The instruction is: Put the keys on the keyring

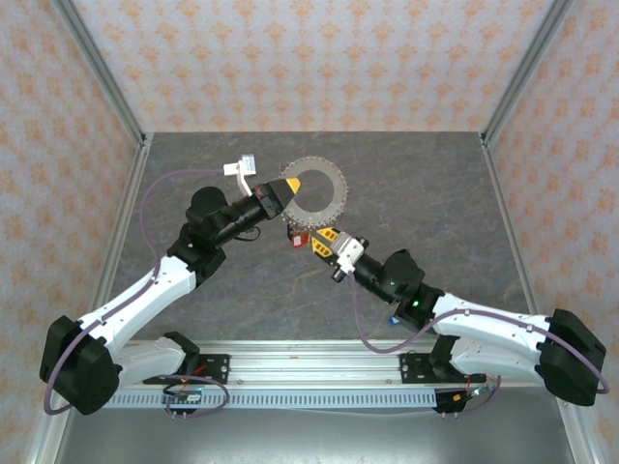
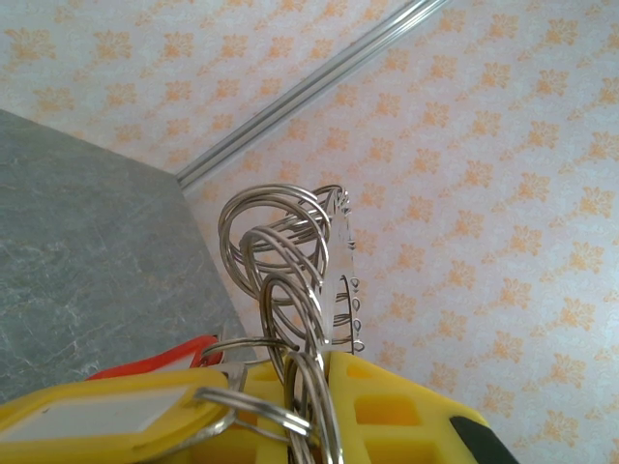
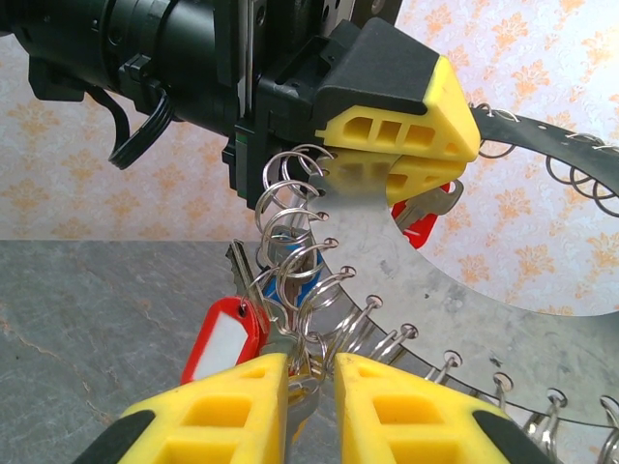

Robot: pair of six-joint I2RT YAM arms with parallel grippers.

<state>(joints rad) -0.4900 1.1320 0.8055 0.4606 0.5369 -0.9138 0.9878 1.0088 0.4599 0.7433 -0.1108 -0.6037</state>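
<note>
Clamping the keyring by its rim with the left gripper, jaws shut, over the table. Meeting the keys hung on its near loops with the right gripper, jaws barely parted; grip impossible to tell.

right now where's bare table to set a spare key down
Bare table to the right of the keyring, up to the right wall, and a strip between it and the back wall. Another patch between the left arm and right arm, ahead of their bases. Crowded in the middle, where the left gripper, right gripper and keys meet.
</note>
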